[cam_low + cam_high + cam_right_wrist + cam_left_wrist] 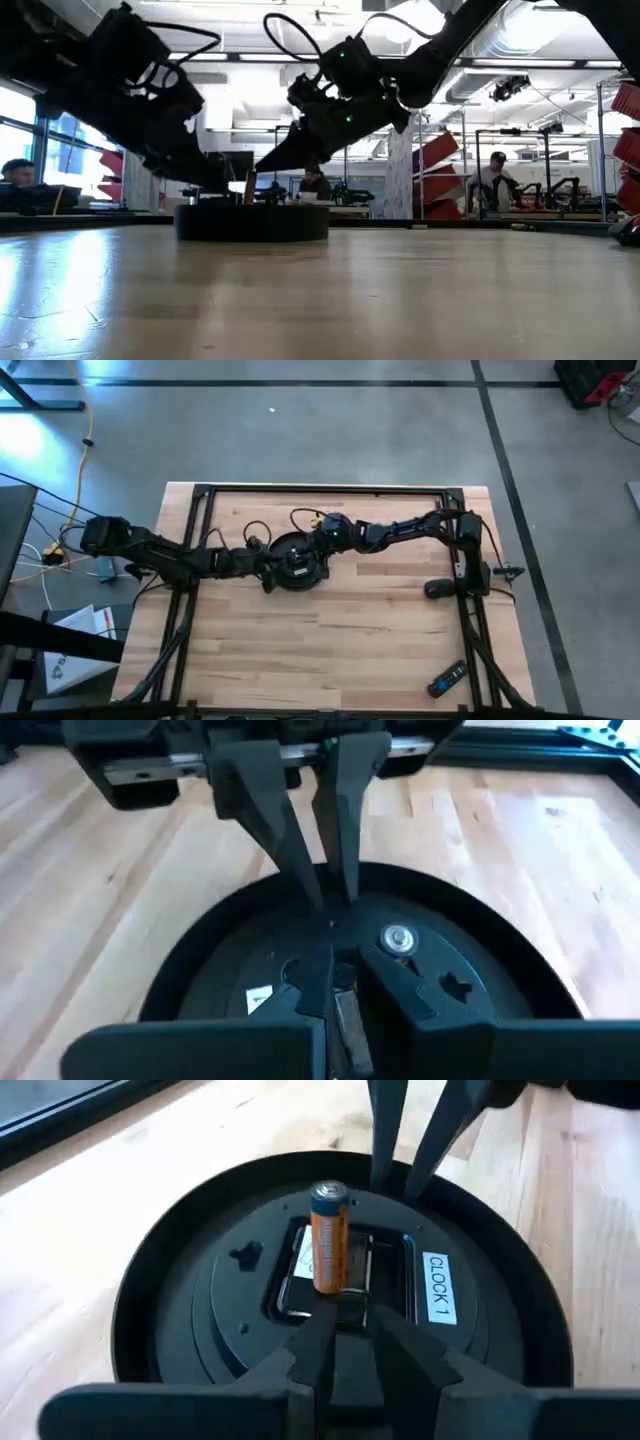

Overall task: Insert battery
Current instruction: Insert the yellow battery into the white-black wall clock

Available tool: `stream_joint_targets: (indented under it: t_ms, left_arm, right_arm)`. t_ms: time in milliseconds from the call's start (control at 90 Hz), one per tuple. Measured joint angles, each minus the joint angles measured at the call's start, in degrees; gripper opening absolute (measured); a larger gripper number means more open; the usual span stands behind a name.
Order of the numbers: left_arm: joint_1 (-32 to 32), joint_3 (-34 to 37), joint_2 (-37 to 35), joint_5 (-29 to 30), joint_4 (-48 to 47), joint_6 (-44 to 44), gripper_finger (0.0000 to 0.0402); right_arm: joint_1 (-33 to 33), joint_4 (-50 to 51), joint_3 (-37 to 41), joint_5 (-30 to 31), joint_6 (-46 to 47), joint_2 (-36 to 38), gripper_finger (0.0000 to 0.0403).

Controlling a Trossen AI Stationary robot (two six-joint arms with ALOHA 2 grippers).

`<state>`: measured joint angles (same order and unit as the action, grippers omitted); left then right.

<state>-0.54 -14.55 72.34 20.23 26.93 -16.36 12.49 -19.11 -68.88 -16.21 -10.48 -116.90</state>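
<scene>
Fingers on your left gripper (345, 1342) sit narrowly parted, tips down near the battery (330, 1238), not clamped on it as far as you can see. Your right gripper (340, 978) comes in from the opposite side of the clock (297, 565); its fingers are slightly apart too, tips just over the clock's back, holding nothing.

Battery is orange with a metal cap, standing on end at the rectangular compartment in the clock's back, not seated flat. White label beside the compartment reads "CLOCK 1" (438, 1288).

Clock lies face down on the bench (330, 650), near the middle of the far half. Black remote (447, 679) lies near the bench's near right corner, well apart from both arms.
</scene>
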Motion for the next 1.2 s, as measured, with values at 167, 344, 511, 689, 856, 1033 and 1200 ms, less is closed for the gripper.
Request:
stream_joint_targets:
  t_ms: [167,344,511,689,856,1033,1200]
  left_arm:
    - [0.0,-0.04,0.0,0.02,0.09,0.0,0.0053]
    - [-0.04,-0.04,0.0,0.04,0.14,0.07,0.0053]
    - [-0.07,-0.06,0.0,0.52,0.26,0.44,0.0053]
    - [-0.32,-0.04,0.0,1.66,0.76,0.48,0.0057]
    - [-0.92,-0.07,0.0,1.86,3.49,2.8,0.0065]
    - [-2.48,-0.07,0.0,-0.33,3.33,3.54,0.0084]
    - [-3.33,-0.07,0.0,-1.66,3.37,3.66,0.0112]
  right_arm:
    - [0.13,0.85,0.04,1.83,0.0,0.0,0.0016]
    - [0.09,1.59,0.04,2.29,-0.02,0.0,0.0016]
    - [0.09,2.21,0.04,2.74,-0.5,0.0,0.0016]
    - [0.26,2.63,0.04,3.47,-0.55,0.0,0.0016]
    - [0.26,3.53,0.04,3.96,-2.86,0.0,0.0016]
    - [0.72,3.56,0.04,3.49,-3.52,0.0,0.0019]
    - [1.47,3.68,0.04,2.01,-3.51,0.0,0.0037]
